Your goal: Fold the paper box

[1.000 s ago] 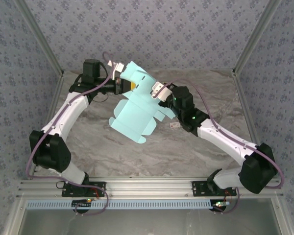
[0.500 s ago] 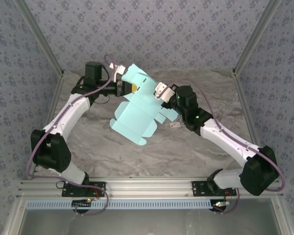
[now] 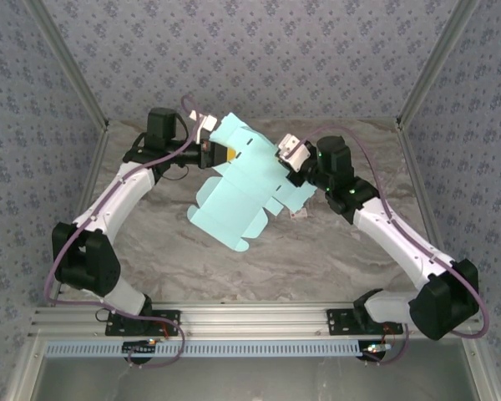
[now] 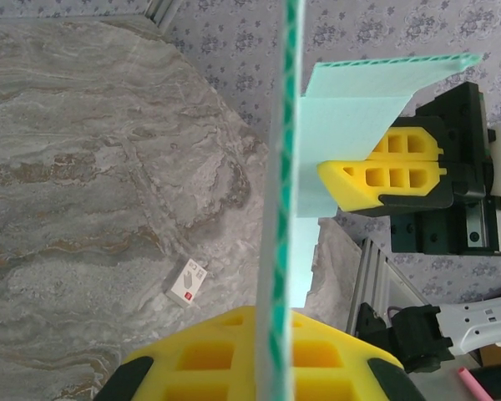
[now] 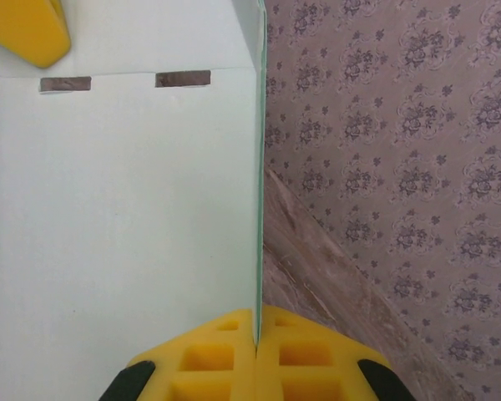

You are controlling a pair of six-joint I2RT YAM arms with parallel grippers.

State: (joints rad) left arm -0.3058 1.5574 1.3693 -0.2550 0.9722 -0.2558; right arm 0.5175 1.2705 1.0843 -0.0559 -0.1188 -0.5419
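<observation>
Left gripper (image 3: 211, 154) and right gripper (image 3: 287, 158) pinch opposite edges of the paper box (image 3: 242, 190); likely light, bendy card, best held near creases.

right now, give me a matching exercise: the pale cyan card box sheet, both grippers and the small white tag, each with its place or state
Things: 1 pale cyan card paper box sheet; 2 left gripper; 3 right gripper; 4 small white tag with red marks.
States: a lying on the marbled table; b shut on sheet's left side; c held off the table; d shut on sheet's right side.
Pairs: 1-c; 2-b; 3-d; 4-a.
</observation>
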